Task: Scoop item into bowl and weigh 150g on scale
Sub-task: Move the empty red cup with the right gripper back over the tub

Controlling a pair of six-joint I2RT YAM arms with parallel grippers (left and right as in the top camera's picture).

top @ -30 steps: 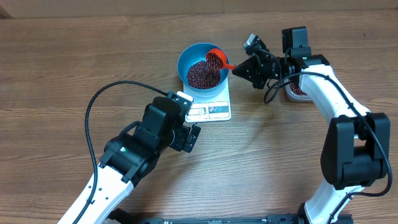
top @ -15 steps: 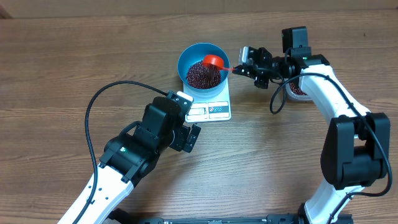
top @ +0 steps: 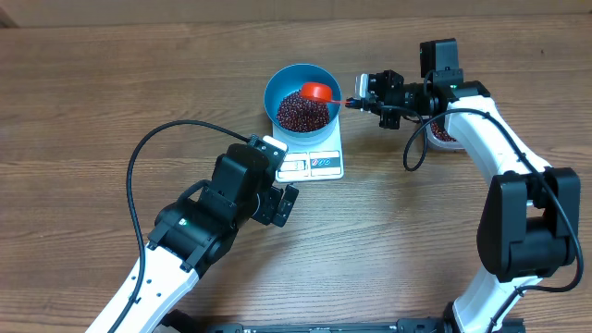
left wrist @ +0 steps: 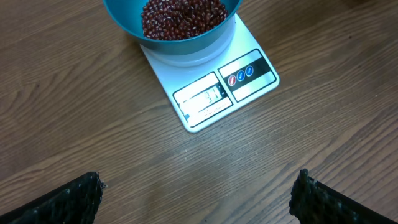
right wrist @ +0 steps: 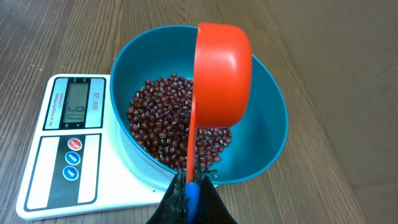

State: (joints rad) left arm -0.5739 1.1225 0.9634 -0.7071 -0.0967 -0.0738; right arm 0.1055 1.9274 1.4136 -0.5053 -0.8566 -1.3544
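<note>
Right end effector [right wrist: 188, 194]: I am pinching the thin handle of the orange scoop [right wrist: 222, 74] between its fingers. I am reaching in from beyond the scale edge nearest my right arm.

Scoop: its cup is hanging over the bowl that is on the scale. It is turned on edge, with its outer side facing my right wrist camera.

Bowl [right wrist: 264, 118]: the deep blue bowl is sitting on the scale [top: 319, 163] and covering the end away from the display.

Beans [right wrist: 163, 115]: a loose dark red heap is lying in the bottom of the bowl, directly above the scale platform. Some are showing just under the scoop's lower rim.

Scale display [left wrist: 204, 99]: it is showing digits beside the blue-marked buttons, but I cannot read them with certainty.

Left end effector [left wrist: 198, 196]: I am holding it spread wide and gripping nothing. It is hovering over the bench [top: 83, 111] near the display end of the scale, without touching it.

Tub [top: 442, 135]: a container of the same beans is standing on the bench well apart from the scale, and my right arm is hiding most of it.
</note>
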